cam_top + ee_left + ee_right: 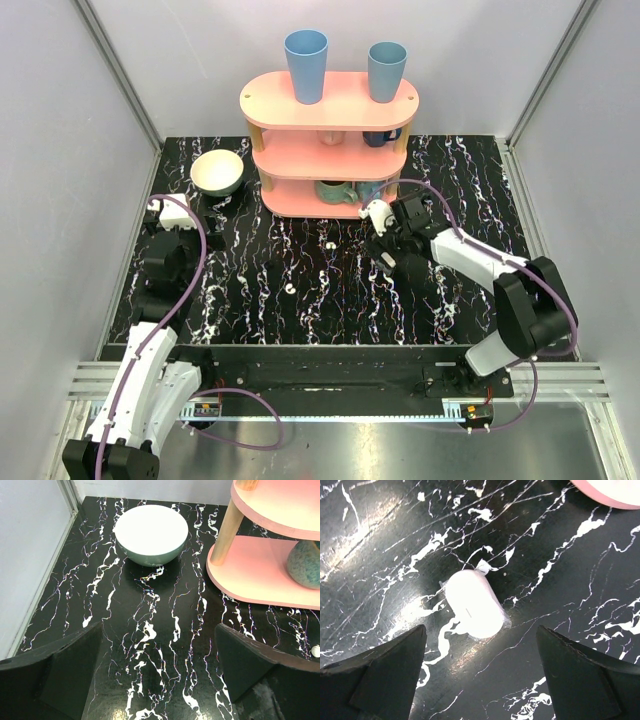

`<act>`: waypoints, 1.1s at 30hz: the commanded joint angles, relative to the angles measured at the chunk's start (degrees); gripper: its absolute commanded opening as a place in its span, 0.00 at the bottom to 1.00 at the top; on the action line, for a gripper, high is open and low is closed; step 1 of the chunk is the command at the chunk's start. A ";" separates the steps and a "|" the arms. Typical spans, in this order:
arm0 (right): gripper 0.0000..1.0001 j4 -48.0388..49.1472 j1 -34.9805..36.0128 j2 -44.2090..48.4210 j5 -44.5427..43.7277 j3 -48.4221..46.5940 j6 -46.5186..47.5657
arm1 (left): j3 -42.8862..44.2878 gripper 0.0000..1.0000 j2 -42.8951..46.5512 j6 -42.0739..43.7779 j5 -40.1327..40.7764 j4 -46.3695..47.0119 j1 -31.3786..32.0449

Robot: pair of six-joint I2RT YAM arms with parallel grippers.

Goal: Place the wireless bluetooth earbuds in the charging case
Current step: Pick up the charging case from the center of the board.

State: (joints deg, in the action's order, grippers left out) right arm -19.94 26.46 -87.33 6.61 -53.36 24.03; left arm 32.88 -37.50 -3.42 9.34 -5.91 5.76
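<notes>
my right gripper (480, 675): spread over small white pill-shaped plastic charging case (472, 609), presumably to pinch it
case: flat on black marble tabletop (380, 540)
my left gripper (160, 670): spread, empty

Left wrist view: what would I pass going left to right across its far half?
A bowl, then a wooden post, then a speckled mug.

The white pill-shaped plastic charging case (472, 609) looks smooth and glossy. The black, white-veined marble-look tabletop (380, 545) is polished and reflective. The round post (226, 530) of the pink shelf (250, 575) is matt wood.
</notes>
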 commanded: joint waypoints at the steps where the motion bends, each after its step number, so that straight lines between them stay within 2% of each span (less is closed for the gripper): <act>1: 0.96 -1.94 0.00 -2.23 3.94 -3.06 6.03 | 1.22 0.99 0.93 0.87 -1.34 2.57 0.31; 5: 0.92 -2.47 -0.44 -4.95 4.02 -3.33 5.50 | 1.66 0.99 1.11 1.31 -3.98 2.31 0.31; 10: 0.88 -2.73 -0.62 -7.41 2.45 -3.24 5.41 | 1.74 0.99 1.28 1.05 -2.58 2.22 0.48; 12: 0.84 -2.82 -0.79 -8.64 2.09 -3.68 5.50 | 1.75 0.99 1.28 1.05 -2.40 2.22 0.48; 15: 0.73 -2.82 -1.32 -10.14 2.17 -4.73 5.41 | 1.74 0.99 1.37 -0.35 -2.05 2.31 0.57; 17: 0.72 -3.08 -1.41 -11.19 2.18 -5.52 5.24 | 2.36 0.99 1.46 -6.92 1.27 0.48 0.48; 18: 0.73 -3.00 -1.50 -11.54 2.26 -5.70 5.15 | 2.45 0.99 1.46 -10.43 6.34 -1.71 0.48; 19: 0.72 -3.00 -1.50 -11.90 2.61 -5.87 5.15 | 2.54 0.99 1.46 -11.86 6.56 -2.08 0.48; 23: 0.73 -2.99 -1.58 -12.78 3.67 -6.58 4.88 | 3.59 0.99 1.29 -9.68 4.72 -3.31 0.48; 33: 0.63 -6.07 -1.58 -11.37 4.37 -6.84 1.46 | 2.98 0.99 1.28 -9.76 2.87 -2.35 0.48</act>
State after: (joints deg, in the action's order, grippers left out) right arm -24.21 25.12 -99.53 10.57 -58.50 27.70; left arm 33.26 -36.73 -12.12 12.10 -9.87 6.24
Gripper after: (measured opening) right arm 0.654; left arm 0.988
